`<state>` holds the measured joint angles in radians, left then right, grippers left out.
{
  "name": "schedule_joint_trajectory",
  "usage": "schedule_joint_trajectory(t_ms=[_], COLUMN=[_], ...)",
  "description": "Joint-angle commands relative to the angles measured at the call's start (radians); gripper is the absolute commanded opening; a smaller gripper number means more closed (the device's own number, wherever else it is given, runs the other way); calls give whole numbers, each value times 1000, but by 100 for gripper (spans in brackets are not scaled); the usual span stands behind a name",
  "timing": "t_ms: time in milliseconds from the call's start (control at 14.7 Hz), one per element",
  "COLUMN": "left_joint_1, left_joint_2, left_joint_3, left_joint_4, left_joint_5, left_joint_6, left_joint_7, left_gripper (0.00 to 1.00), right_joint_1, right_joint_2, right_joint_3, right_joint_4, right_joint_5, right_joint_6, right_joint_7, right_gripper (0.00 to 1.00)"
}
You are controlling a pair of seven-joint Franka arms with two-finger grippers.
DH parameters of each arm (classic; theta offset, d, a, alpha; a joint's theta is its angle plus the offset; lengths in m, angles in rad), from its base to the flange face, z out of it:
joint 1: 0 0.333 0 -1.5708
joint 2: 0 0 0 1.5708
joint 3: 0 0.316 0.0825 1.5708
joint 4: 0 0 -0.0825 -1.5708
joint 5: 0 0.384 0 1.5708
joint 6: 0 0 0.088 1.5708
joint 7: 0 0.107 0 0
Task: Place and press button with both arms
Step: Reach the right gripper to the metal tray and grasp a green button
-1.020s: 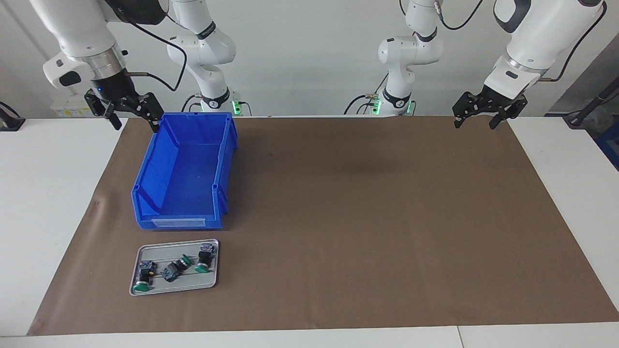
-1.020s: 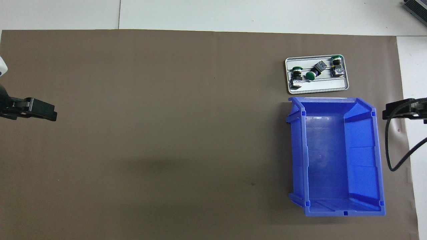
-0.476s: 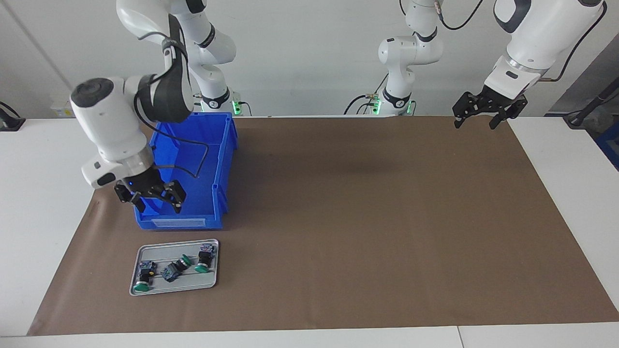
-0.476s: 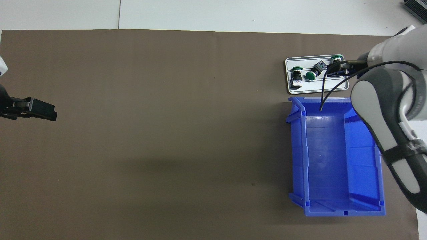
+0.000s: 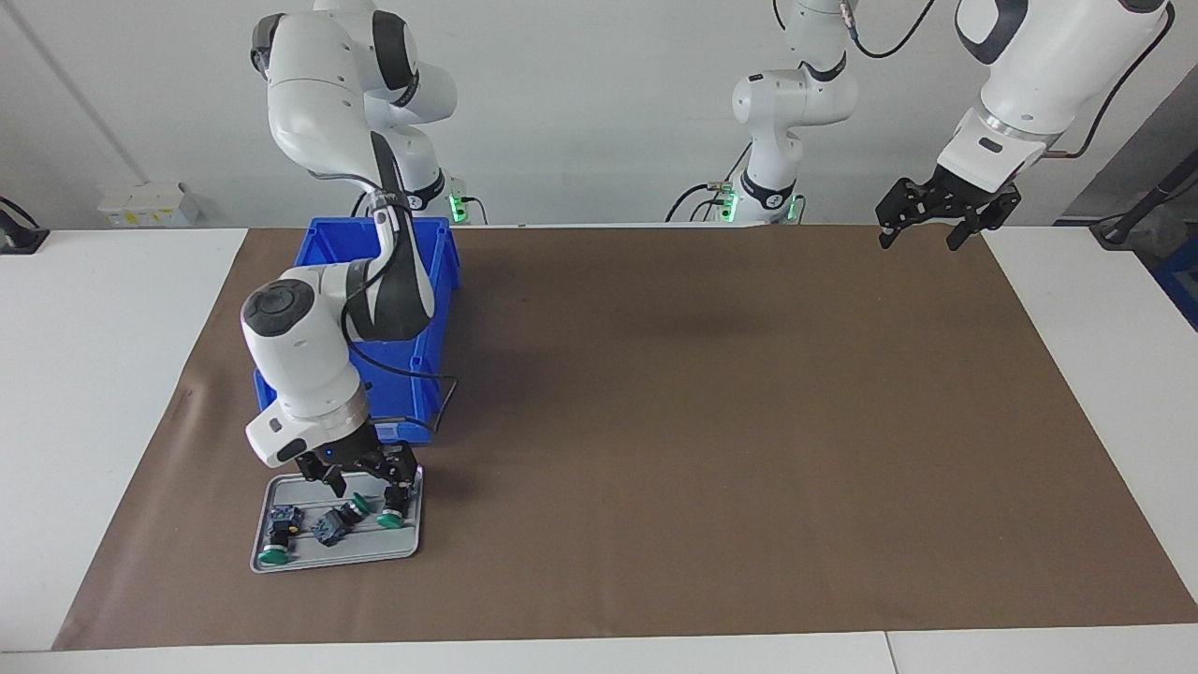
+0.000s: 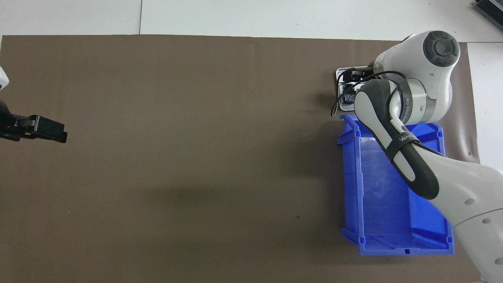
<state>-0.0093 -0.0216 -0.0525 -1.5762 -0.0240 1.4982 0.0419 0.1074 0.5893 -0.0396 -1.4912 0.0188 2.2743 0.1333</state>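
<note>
Right gripper [image 5: 367,486] descended over buttons [image 5: 391,505].

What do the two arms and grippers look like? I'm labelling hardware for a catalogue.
Both arms are glossy white with dark grey joint bands and loose black cables. The right gripper and left gripper are black, below silver wrist rings. The right arm's forearm carries white lettering.

In the overhead view, most of the grey tray [image 6: 341,74] is covered by the right arm [image 6: 408,106]; only its left end can be seen, and the buttons on it cannot be counted there. The right hand [image 5: 363,481] is hidden under that arm in the same view. Part of the blue bin [image 6: 369,220] is covered by the arm too. The left hand [image 6: 43,129] is cut off by the picture's edge. In the facing view, the button [image 5: 393,501] under the right hand is partly hidden, and a touch cannot be told.
</note>
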Motion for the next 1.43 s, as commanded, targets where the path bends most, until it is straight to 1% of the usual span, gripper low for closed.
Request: schedule_joint_trajectory(t_ms=[0, 136, 204, 272, 408, 544, 748, 884, 952, 1020, 1088, 1156, 1224, 1360], left_joint_1=[14, 14, 14, 14, 14, 14, 14, 14, 14, 14, 14, 14, 14, 14], left_joint_2=[-28, -28, -28, -28, -28, -28, -28, -28, -28, -28, -28, -28, -28, -28], left_joint_3=[-6, -6, -6, -6, -6, -6, -6, -7, -6, -6, -6, -6, -6, -6], left_joint_4=[-30, -31, -30, -31, -30, -30, -30, -30, -31, -31, -31, -31, -30, -30], left_joint_5=[-7, -7, -8, -8, -8, -7, -7, -7, -7, -7, -7, -7, -7, -7], left_joint_6=[-1, -1, -1, -1, -1, -1, -1, -1, -1, -1, -1, -1, -1, -1], left_joint_7=[12, 12, 12, 12, 12, 12, 12, 12, 10, 10, 12, 12, 12, 12], left_gripper=[100, 100, 100, 100, 100, 100, 100, 100, 100, 100, 100, 100, 100, 100], right_joint_1=[9, 18, 24, 20, 15, 17, 15, 14, 14, 11, 9, 8, 6, 0], right_joint_2=[-6, -8, -13, -19, -17, -20, -28, -29, -29, -29, -29, -28, -28, -26], right_joint_3=[4, 4, 4, 4, 4, 4, 4, 4, 4, 4, 3, 3, 3, 3], right_joint_4=[-18, -44, -67, -92, -100, -115, -144, -172, -173, -173, -173, -170, -167, -156], right_joint_5=[18, 16, 16, 15, 15, 15, 15, 15, 16, 16, 16, 15, 16, 18], right_joint_6=[1, 10, 37, 56, 64, 68, 80, 131, 131, 134, 140, 143, 148, 142], right_joint_7=[22, 43, 37, 28, 9, 11, 14, 14, 14, 12, 9, 6, 15, 17], right_gripper=[89, 89, 88, 85, 78, 74, 73, 72, 69, 64, 52, 33, 0, 0])
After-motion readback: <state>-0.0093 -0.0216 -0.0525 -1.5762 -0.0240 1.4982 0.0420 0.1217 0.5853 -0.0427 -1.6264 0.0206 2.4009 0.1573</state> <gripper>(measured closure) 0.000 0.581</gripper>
